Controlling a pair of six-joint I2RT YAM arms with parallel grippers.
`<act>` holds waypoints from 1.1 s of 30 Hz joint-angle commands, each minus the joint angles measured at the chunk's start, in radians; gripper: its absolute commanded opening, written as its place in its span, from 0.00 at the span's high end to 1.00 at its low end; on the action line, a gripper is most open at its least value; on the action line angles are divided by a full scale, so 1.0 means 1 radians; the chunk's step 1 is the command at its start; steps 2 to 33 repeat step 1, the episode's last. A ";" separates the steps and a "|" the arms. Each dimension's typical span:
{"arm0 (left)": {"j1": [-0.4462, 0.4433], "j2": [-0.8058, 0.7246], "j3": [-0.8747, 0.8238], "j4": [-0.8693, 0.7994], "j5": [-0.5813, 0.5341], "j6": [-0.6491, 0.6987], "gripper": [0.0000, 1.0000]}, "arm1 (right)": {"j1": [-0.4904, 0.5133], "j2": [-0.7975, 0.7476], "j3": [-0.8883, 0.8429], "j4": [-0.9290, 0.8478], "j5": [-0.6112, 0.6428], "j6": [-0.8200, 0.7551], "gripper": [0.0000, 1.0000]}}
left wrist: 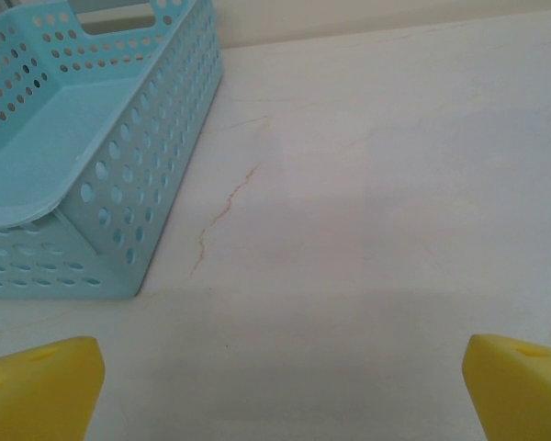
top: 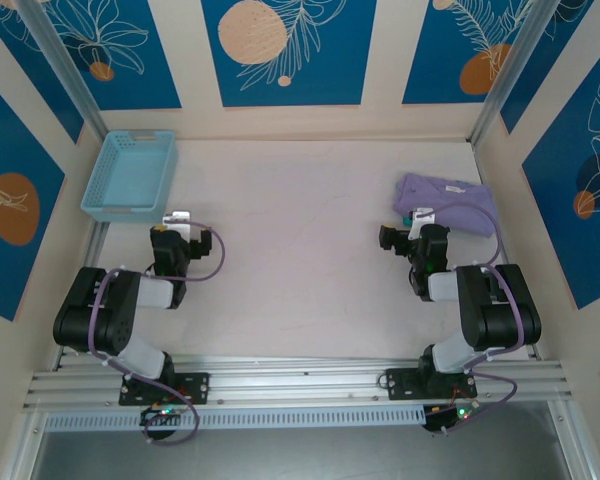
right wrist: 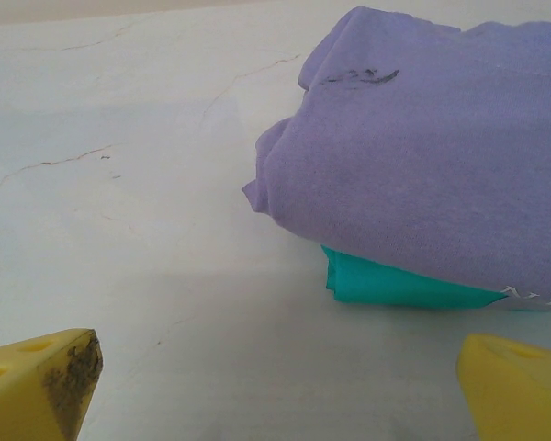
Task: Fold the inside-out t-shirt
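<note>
The inside-out t-shirt [top: 448, 203] lies as a bunched lavender heap at the table's right side, near the right wall. In the right wrist view the t-shirt [right wrist: 422, 165] rests on top of a smaller teal-green garment [right wrist: 395, 285] whose edge peeks out below it. My right gripper [top: 420, 218] sits just in front of the heap, open, with bare table between its yellow fingertips [right wrist: 46, 377]. My left gripper [top: 176, 220] is open too, low over the table just right of the light blue basket [top: 130, 175]; its yellow fingertips [left wrist: 41, 386] frame bare table.
The perforated basket [left wrist: 92, 147] stands at the back left and holds nothing. The pale marble-patterned table [top: 300, 220] stretches between the two arms. Patterned walls close in the back and both sides, and an aluminium rail runs along the near edge.
</note>
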 commanded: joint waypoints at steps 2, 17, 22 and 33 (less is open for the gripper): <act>0.010 0.005 -0.007 0.035 0.018 -0.003 0.00 | 0.005 -0.005 0.020 0.042 -0.011 0.007 0.01; 0.010 0.005 -0.007 0.035 0.018 -0.003 0.00 | 0.005 -0.005 0.020 0.042 -0.011 0.007 0.01; 0.010 0.005 -0.007 0.035 0.018 -0.003 0.00 | 0.005 -0.005 0.020 0.042 -0.011 0.007 0.01; 0.010 0.005 -0.007 0.035 0.018 -0.003 0.00 | 0.005 -0.005 0.020 0.042 -0.011 0.007 0.01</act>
